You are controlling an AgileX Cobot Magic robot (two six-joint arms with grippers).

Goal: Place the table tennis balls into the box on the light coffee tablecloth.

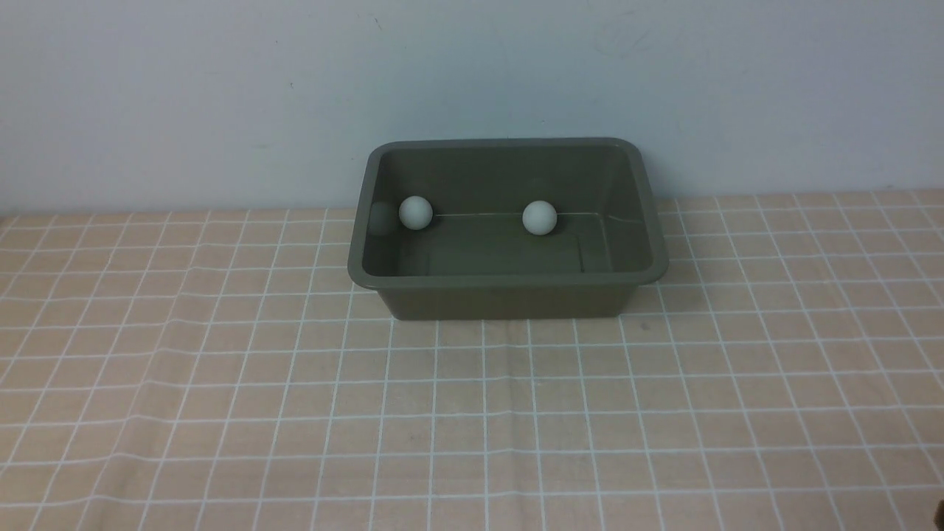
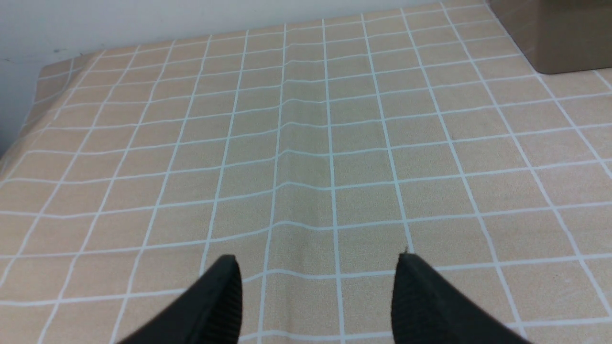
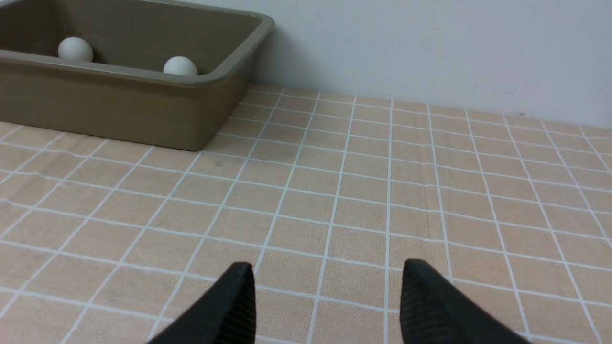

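The dark olive-green box (image 1: 509, 299) stands on the light coffee tablecloth (image 1: 472, 413) near the back wall. Two white table tennis balls lie inside it, one at the left (image 1: 415, 212) and one near the middle (image 1: 539, 217). A third ball does not show in any view. In the right wrist view the box (image 3: 119, 110) and both balls (image 3: 75, 49) (image 3: 180, 66) appear beyond my right gripper (image 3: 325, 267), which is open and empty above the cloth. My left gripper (image 2: 318, 260) is open and empty above bare cloth, with a corner of the box (image 2: 559, 38) far off.
A pale wall (image 1: 472, 74) rises right behind the box. The cloth has soft creases (image 2: 282, 191) and its edge shows in the left wrist view (image 2: 28, 114). Neither arm shows in the front view.
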